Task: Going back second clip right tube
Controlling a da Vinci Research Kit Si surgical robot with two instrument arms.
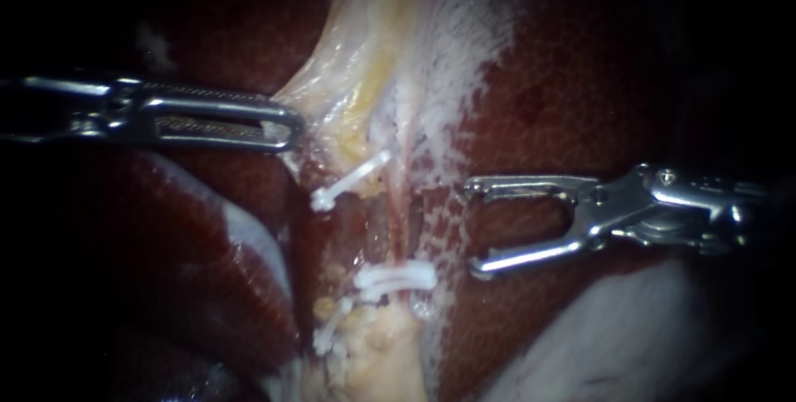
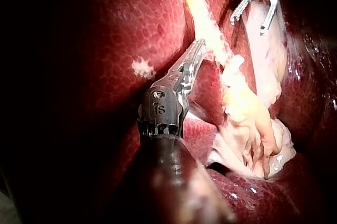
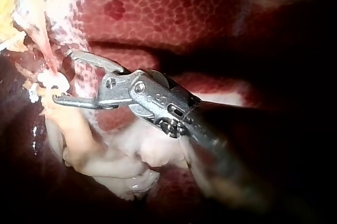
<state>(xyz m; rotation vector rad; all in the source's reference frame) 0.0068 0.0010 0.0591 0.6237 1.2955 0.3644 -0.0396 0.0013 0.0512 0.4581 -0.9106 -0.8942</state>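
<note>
Endoscope view: right slender steel instrument (image 1: 473, 228), jaws gaping and empty, just beside white plastic clip (image 1: 396, 278) on thin pink tube (image 1: 404, 220); left steel instrument (image 1: 288, 130) pinching pale yellow tissue (image 1: 365, 79) above that clip

My left instrument (image 1: 290, 127) is slotted silver steel on a dark shaft. My right instrument (image 1: 471, 228) has thin, hook-tipped jaws and round screws.

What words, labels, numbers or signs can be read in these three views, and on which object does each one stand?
Left instrument: small marks on its dark hub, too blurred to read.
Right instrument: no legible text.
White clips: no text.
Liver: no text.
Nothing can be quoted from any view.
</note>
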